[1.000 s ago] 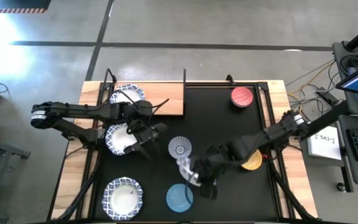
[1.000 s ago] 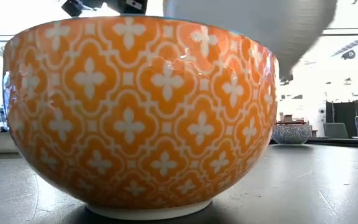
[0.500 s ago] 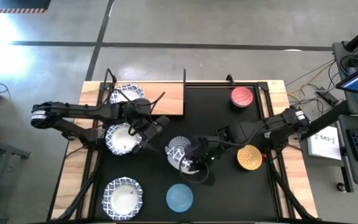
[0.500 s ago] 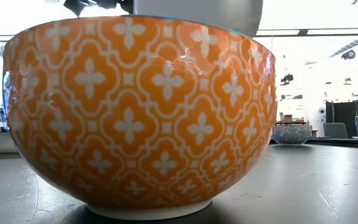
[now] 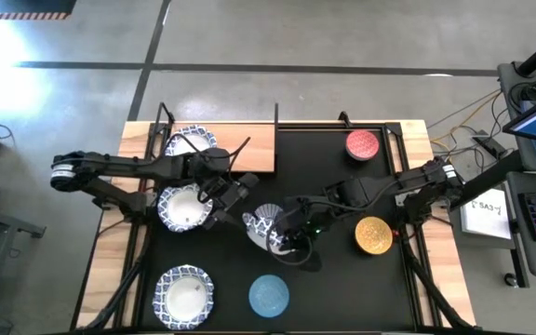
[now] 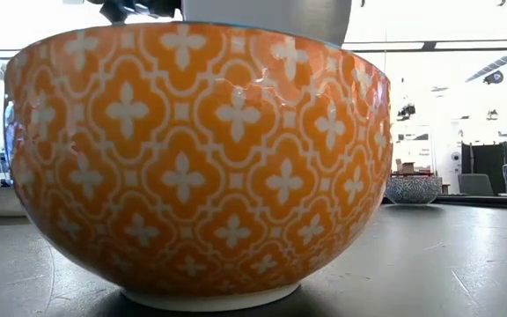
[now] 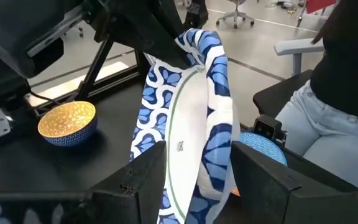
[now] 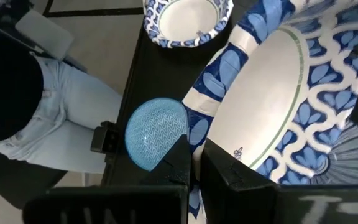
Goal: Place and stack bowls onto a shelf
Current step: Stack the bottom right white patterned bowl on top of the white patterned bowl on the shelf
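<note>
Watching the high view, I see the right pincer (image 5: 291, 237) has carried its white bowl with the blue patterned rim (image 5: 266, 225) up from the 6 o'clock side of the worktop (image 5: 342, 298) to just about the centre within the last second. The light-blue bowl (image 5: 269, 295) it had been passing over now lies uncovered at 6 o'clock. The blue-grey radial bowl (image 8: 353, 140) is now mostly hidden beneath the carried one.

The right pincer is clenched on that bowl's rim, and the bowl hangs tilted almost onto its edge. The left pincer (image 5: 233, 197) has edged in from 9 o'clock. In its wrist view its fingers (image 7: 151, 177) stand apart on either side of the upright bowl, released. I cannot tell whether the pads touch the bowl yet.

To me this reads as a handover: the right arm presents the bowl, and the left is set to close on it.

The shelf (image 5: 249, 144) sits at 11 o'clock and carries one blue-rimmed bowl (image 5: 189, 142), so most of the stacking is ahead. The yellow bowl (image 5: 374, 235) at 4 o'clock and the red bowl (image 5: 362, 144) at 1 o'clock wait untouched.
</note>
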Controlling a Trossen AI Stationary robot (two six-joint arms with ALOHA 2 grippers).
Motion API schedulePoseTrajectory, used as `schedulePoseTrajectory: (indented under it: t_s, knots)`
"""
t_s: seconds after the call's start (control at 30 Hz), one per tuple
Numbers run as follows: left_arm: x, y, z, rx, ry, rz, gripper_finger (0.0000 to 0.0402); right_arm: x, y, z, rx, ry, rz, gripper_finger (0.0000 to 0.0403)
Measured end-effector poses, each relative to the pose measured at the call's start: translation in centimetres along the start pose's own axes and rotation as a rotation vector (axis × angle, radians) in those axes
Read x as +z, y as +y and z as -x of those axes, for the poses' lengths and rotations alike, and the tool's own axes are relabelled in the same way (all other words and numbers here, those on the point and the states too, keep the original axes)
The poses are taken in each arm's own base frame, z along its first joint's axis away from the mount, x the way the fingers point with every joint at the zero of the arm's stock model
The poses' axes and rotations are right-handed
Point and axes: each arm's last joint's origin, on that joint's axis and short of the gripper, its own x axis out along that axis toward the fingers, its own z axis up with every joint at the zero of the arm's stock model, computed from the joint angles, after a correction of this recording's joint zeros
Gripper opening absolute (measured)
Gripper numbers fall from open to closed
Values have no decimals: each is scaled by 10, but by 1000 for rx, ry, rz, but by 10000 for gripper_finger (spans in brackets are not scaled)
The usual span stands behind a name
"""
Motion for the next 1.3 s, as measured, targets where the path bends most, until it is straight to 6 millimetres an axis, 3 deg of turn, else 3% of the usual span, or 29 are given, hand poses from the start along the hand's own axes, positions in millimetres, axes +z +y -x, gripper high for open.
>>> schedulePoseTrajectory:
  t_s: [0.23, 0.57, 0.77, 1.3]
  knots:
    - [0, -3, -1, -104, -42, 30, 134, 0, -3, 1, -6, 1, 1, 9]
    - [1, -3, -1, -127, -48, 38, 11, 2, -7, 1, -37, -10, -7, 9]
    - [1, -5, -1, -163, -61, 42, 8, 2, -8, 2, -41, -14, -12, 18]
    - [2, -6, -2, -174, -61, 72, 2, 2, -11, 6, -50, -18, -27, 146]
